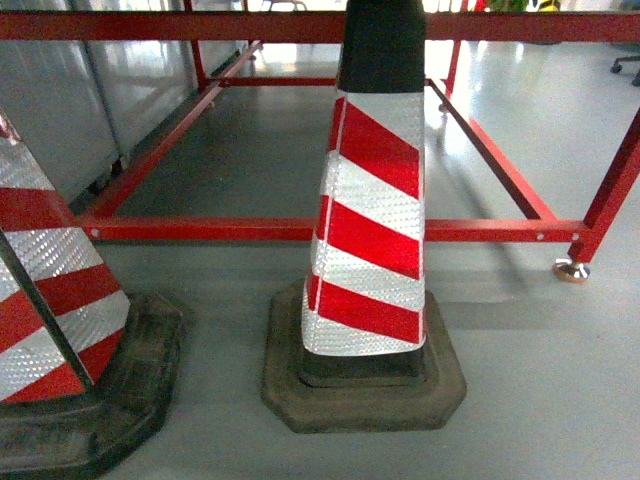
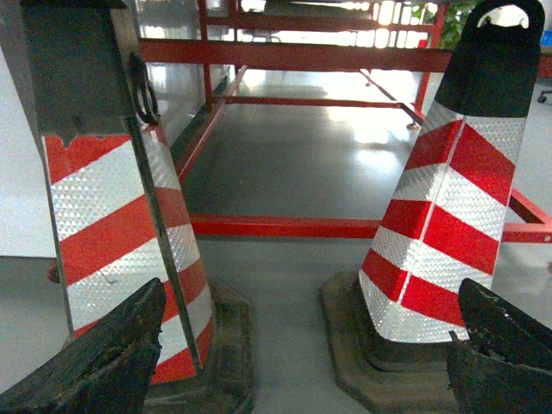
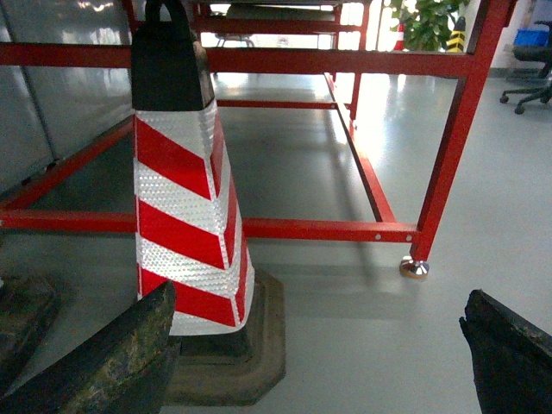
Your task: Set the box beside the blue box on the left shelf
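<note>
**Two cones, one red rack; crate and roller shelf out of view**

Neither the blue crate nor the grey shelf appears in any view. Left gripper (image 2: 302, 362) and right gripper (image 3: 319, 362): fingers spread wide, holding nothing. Two striped cones: one (image 1: 370, 220) at centre, one (image 1: 50, 300) at 9 o'clock. Red rack (image 1: 300, 230) stands behind them. Open grey floor (image 1: 540, 380) lies at 4 o'clock.

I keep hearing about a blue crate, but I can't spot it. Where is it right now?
It shows in no view. The head view holds only two striped traffic cones on the grey floor, in front of a red-framed rack.
</note>
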Motion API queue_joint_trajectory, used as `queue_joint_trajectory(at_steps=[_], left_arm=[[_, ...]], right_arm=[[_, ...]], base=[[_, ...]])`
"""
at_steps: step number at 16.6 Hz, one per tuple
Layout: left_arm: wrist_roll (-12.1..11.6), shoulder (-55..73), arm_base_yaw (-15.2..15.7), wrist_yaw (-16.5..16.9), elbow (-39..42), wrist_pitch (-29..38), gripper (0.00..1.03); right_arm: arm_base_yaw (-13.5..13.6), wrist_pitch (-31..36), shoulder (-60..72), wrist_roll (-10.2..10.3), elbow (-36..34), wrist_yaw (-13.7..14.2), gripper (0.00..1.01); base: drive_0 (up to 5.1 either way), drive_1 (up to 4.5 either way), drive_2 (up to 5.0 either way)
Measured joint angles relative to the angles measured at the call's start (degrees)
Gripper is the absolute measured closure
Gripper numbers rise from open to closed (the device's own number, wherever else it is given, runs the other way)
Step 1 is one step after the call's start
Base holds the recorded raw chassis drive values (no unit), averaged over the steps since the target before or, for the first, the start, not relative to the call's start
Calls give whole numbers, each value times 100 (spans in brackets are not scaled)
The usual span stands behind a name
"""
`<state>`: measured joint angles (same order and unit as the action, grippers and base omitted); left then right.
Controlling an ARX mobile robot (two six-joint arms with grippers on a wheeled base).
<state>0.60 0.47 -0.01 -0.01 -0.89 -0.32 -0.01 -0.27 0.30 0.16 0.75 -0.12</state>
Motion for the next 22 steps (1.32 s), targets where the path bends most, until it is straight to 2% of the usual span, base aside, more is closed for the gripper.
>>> queue_joint_trajectory(at_steps=[22], left_arm=[[-61, 0, 0, -2, 0, 0, 5]], right_arm=[[0, -2, 0, -4, 0, 11, 3]], base=[[0, 0, 0]])
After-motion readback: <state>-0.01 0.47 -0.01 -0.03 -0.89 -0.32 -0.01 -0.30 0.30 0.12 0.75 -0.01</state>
